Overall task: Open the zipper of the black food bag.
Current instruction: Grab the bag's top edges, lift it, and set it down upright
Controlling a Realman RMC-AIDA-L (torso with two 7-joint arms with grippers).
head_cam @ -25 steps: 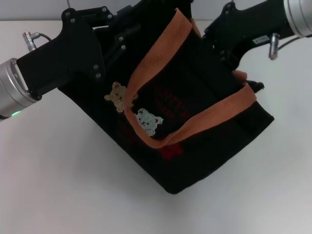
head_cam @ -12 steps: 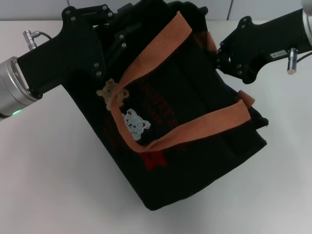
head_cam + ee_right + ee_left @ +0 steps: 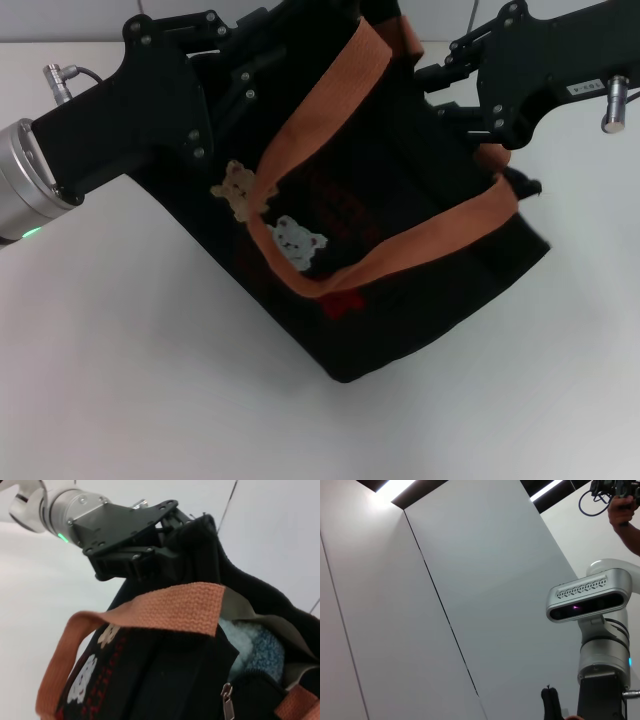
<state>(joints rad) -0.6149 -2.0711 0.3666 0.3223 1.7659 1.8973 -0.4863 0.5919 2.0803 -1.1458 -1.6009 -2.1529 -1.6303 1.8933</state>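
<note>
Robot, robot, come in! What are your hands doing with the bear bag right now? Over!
Left gripper clamped on black food bag's far corner. Right gripper at its top edge. Zipper partly open, blue cloth showing inside. Orange handle draped across.

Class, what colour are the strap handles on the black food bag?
Orange-brown; the strap handles on the black food bag show best in the head view.

**Setting: a robot test lab**

A bare white table (image 3: 120,380) carries the work, backed by plain white wall panels (image 3: 470,580) with dark seams. Recessed strip lights (image 3: 395,486) line the ceiling. The robot's grey camera head (image 3: 585,597) stands nearby, and a person's hand (image 3: 622,515) holds cabled equipment beside it.
</note>
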